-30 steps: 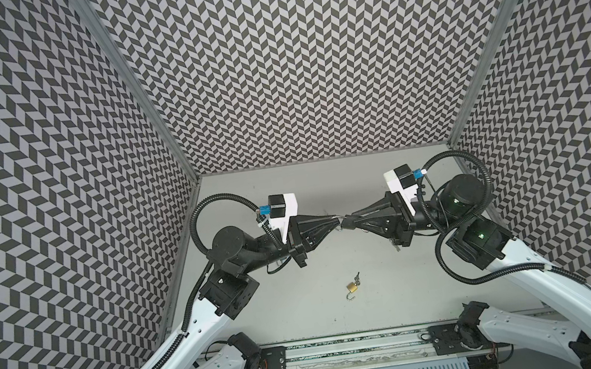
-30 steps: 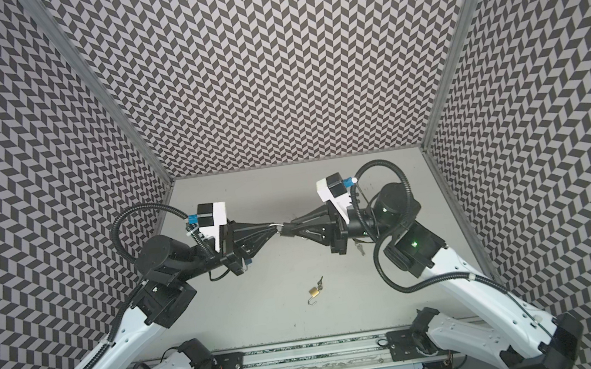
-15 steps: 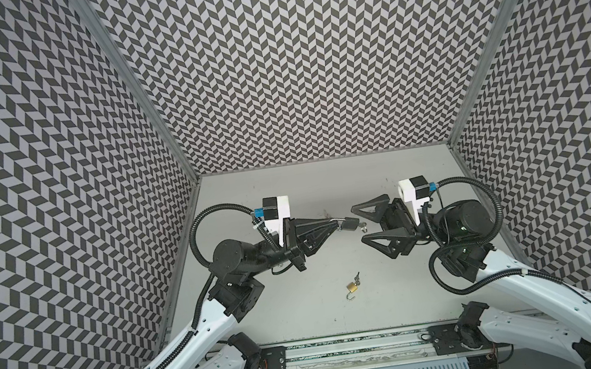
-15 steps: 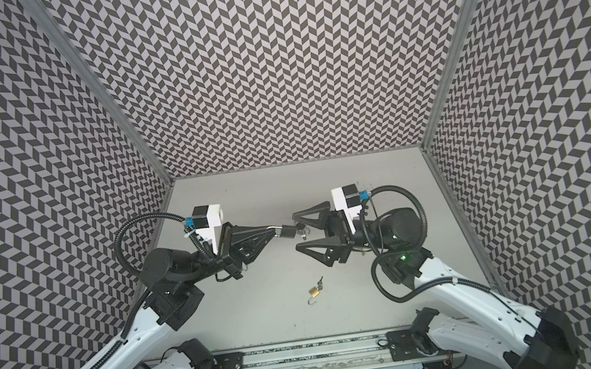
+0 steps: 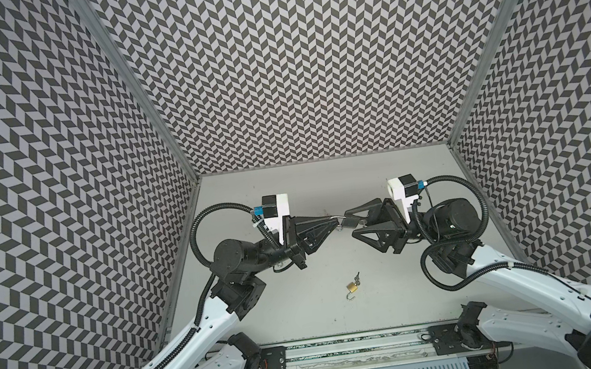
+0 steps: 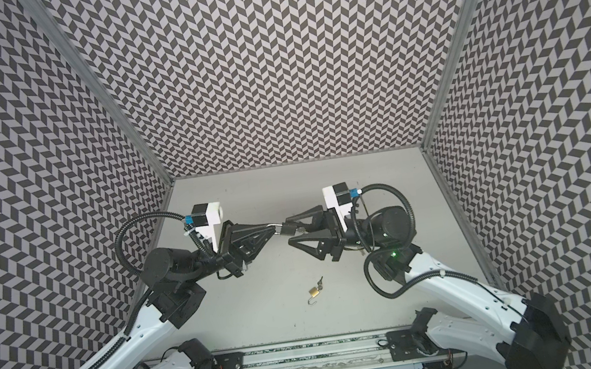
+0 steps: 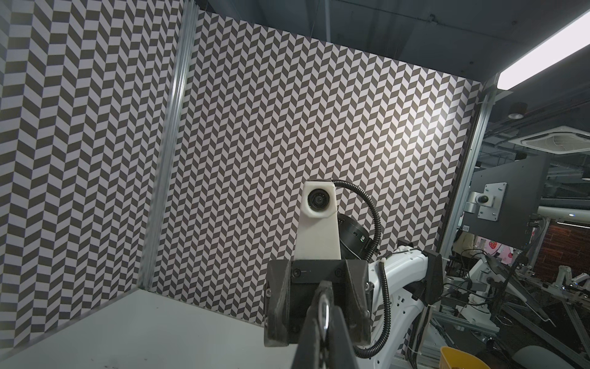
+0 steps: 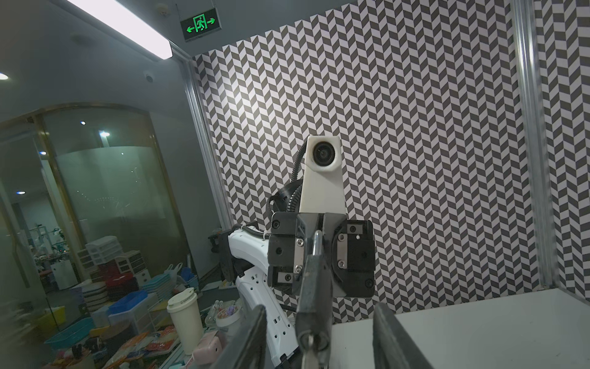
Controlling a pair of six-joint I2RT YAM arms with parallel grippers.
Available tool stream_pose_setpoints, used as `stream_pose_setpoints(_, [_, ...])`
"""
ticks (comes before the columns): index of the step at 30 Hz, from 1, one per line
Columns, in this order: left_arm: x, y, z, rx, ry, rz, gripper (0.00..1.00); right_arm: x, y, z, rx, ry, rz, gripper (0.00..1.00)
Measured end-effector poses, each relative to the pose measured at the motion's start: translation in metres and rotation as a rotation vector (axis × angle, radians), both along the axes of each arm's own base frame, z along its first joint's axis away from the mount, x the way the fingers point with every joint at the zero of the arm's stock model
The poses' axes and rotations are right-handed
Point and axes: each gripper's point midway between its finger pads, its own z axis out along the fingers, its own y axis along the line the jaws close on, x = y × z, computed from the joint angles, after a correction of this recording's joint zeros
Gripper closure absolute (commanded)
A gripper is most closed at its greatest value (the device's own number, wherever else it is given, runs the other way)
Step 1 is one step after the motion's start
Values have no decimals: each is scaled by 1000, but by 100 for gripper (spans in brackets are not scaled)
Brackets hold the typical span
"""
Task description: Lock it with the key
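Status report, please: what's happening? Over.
Left pincer shut on grey padlock, by shackle. Right pincer open around its body. Brass padlock lies on table, apart.

Item 1: exit sign (image 8: 200, 24), a lit green panel hung below the ceiling outside the patterned enclosure, seen in the right wrist view. It bears a pictogram of a running figure in a doorway, flanked by one arrow pointing each way. No other text, brand or number is legible.

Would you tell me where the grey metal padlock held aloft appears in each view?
In a top view: grey metal padlock aloft, mid-scene.
In a top view: padlock likewise.
Left wrist: its shackle pinched in the left gripper.
Right wrist: padlock between the right gripper's open jaws.
Shared landmark: left gripper.
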Motion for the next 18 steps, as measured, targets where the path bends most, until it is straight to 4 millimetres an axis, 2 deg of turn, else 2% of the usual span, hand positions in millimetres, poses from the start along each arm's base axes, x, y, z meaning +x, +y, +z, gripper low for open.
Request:
stream_pose_setpoints(6, [0, 0, 0, 0, -1, 0, 100, 0, 0, 1, 6, 0, 0, 50])
stream_pose_setpoints(10, [0, 0, 0, 0, -1, 0, 100, -2, 0, 3, 9, 1, 5, 61])
stream_pose_setpoints(15, [0, 0, 0, -1, -2, -1, 100, -2, 0, 4, 12, 0, 7, 58])
stream_pose_setpoints(18, [0, 0, 0, -2, -2, 0, 100, -2, -1, 4, 15, 0, 6, 50])
